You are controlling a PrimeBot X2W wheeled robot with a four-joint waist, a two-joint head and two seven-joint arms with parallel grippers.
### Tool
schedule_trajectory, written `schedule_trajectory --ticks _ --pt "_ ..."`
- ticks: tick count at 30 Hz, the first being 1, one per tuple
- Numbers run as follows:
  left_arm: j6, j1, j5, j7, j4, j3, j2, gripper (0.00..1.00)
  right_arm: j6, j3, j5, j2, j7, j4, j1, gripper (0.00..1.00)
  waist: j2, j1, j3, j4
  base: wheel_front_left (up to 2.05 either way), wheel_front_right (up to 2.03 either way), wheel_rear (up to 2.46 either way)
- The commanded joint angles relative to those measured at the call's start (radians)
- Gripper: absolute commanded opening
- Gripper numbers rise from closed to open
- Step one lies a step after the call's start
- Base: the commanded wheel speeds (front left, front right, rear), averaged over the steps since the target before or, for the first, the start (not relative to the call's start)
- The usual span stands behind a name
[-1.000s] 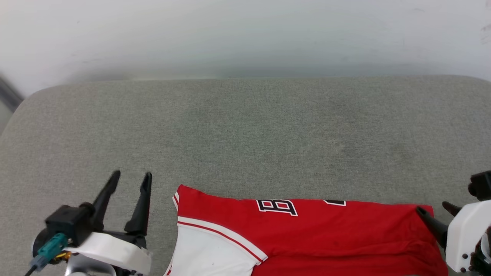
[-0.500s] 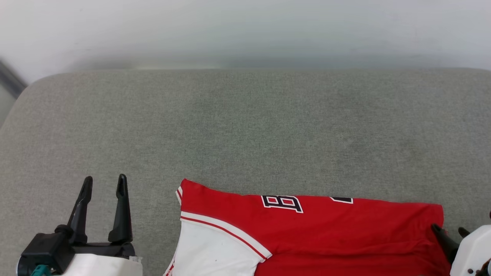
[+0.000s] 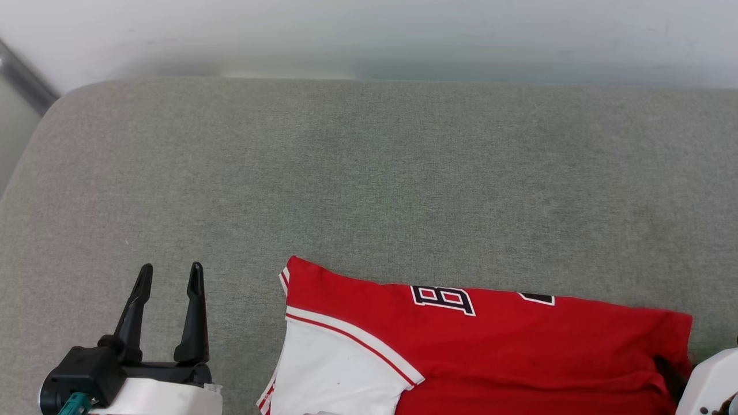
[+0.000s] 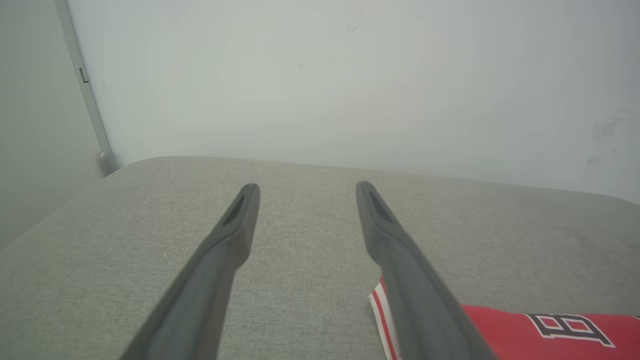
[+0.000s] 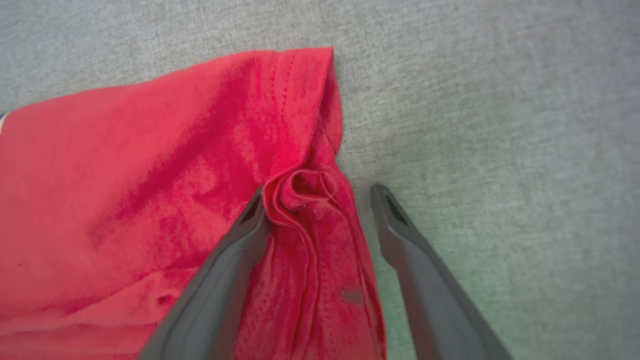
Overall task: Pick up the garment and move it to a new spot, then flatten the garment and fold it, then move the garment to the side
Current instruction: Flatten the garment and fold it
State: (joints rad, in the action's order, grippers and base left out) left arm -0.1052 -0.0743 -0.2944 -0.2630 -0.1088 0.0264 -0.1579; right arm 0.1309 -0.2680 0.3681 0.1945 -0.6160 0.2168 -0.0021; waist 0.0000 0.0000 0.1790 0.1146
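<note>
The garment (image 3: 496,351), red with a white sleeve and part of a black white-edged print, lies flat at the near edge of the grey cushion (image 3: 369,173). My left gripper (image 3: 170,268) stands open over bare cushion left of it, nothing between its fingers. In the left wrist view the left gripper (image 4: 307,186) points at the wall, with the garment's (image 4: 530,330) striped corner beside its right finger. My right gripper (image 5: 319,192) is open, and its fingers straddle a bunched fold of the garment's (image 5: 150,190) right edge. Its left finger touches the fold. In the head view one dark finger (image 3: 669,369) rests on that edge.
A white wall (image 3: 369,34) rises behind the cushion's far edge. A grey strip (image 3: 23,78) runs down the wall at the far left, past the cushion's rounded left corner (image 3: 63,98). The cushion stretches wide beyond the garment.
The head camera has tilted, so the whole picture shifted. My left gripper drew back toward me and straightened. My right gripper came down from above the garment's far right corner onto its right edge.
</note>
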Motion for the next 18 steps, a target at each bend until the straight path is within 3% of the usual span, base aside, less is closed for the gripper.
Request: schedule_trajectory --ticks 1,6,7,8,9,18 --pt "-0.007 0.015 0.008 -0.002 0.004 0.004 0.006 1.0 0.0 0.039 0.007 -0.038 -0.014 0.06 0.013 1.0 0.0 0.0 0.003 0.005 0.0 0.0 0.0" --pt "-0.019 0.021 0.025 -0.002 0.017 0.011 0.023 1.0 0.007 0.127 0.053 -0.068 -0.005 0.093 0.029 1.0 0.0 0.0 0.003 0.012 0.0 0.0 0.0" --pt "-0.02 0.021 0.028 -0.002 0.02 0.012 0.024 1.0 0.008 0.141 0.055 -0.066 0.0 0.097 0.031 0.87 0.0 0.0 0.001 0.012 0.0 0.0 0.0" --pt "-0.021 0.02 0.029 -0.002 0.022 0.013 0.025 1.0 0.008 0.151 0.054 -0.063 0.011 0.1 0.031 0.38 0.0 0.0 -0.001 0.011 0.0 0.0 0.0" --pt "-0.022 0.019 0.03 -0.002 0.025 0.013 0.025 1.0 0.008 0.156 0.054 -0.059 0.022 0.103 0.029 0.0 0.0 0.0 -0.004 0.01 0.0 0.0 0.0" --pt "-0.025 -0.003 0.041 -0.002 0.045 0.017 0.02 1.0 -0.001 0.113 0.017 0.035 0.122 0.077 -0.012 0.0 0.0 0.0 -0.042 -0.016 0.0 0.0 0.0"
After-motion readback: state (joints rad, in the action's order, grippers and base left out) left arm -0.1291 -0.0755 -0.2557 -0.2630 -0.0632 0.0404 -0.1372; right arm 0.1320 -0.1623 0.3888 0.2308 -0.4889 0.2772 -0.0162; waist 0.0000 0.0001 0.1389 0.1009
